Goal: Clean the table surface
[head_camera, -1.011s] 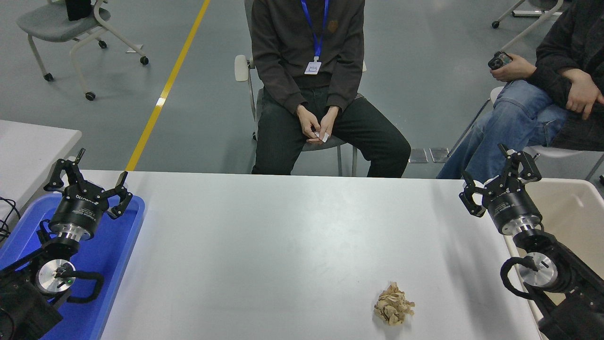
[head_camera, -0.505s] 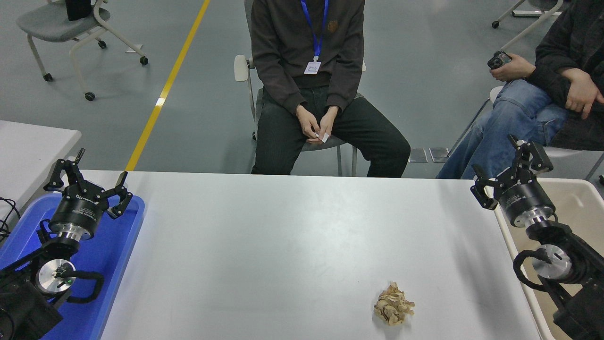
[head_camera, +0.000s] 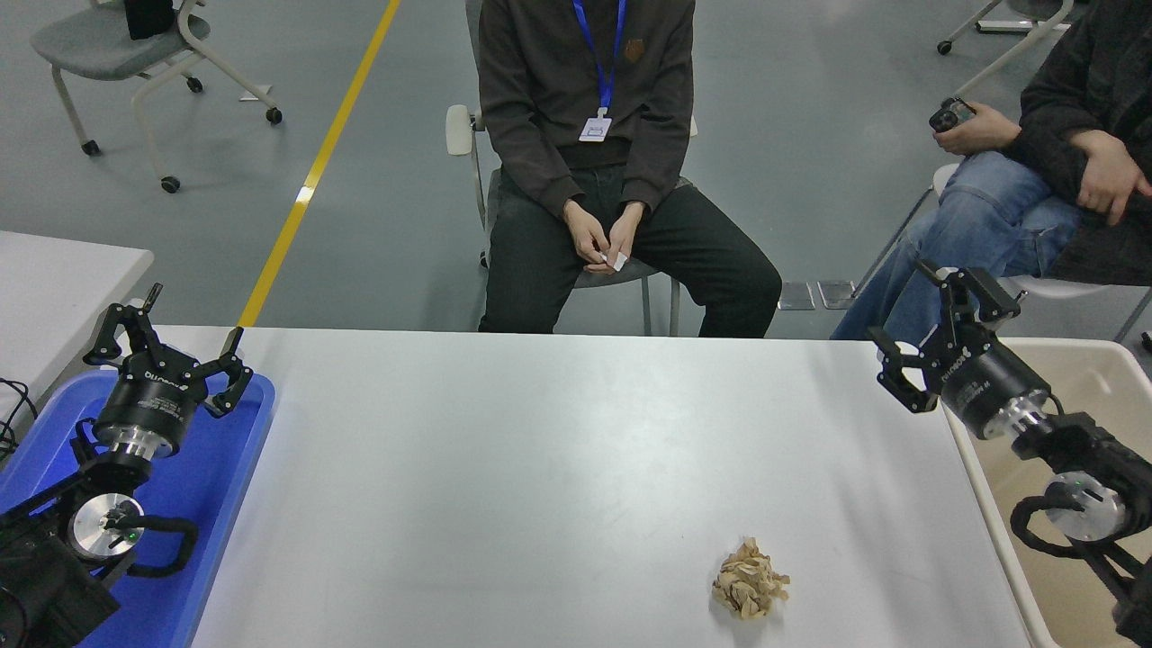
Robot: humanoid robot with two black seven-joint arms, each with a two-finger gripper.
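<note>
The table surface (head_camera: pixel 540 468) is a wide light grey-white top filling the lower half of the view. A crumpled tan paper wad (head_camera: pixel 750 591) lies on it near the front right. My right gripper (head_camera: pixel 931 315) hangs open above the table's far right edge, well behind and to the right of the wad, with nothing between its fingers. At the lower left, the left gripper (head_camera: pixel 171 335) is parked open over the blue tray (head_camera: pixel 220 504).
A beige bin (head_camera: pixel 1107 396) stands against the table's right edge, under my right arm. A person sits on a chair at the far side, hands in lap (head_camera: pixel 605 243). Another person (head_camera: pixel 1044 180) sits at the top right. A smaller white tabletop (head_camera: pixel 63 279) is at the left.
My right gripper shifted slightly and rose a little, its fingers now tilted toward the table. The left arm and the paper wad have not moved.
</note>
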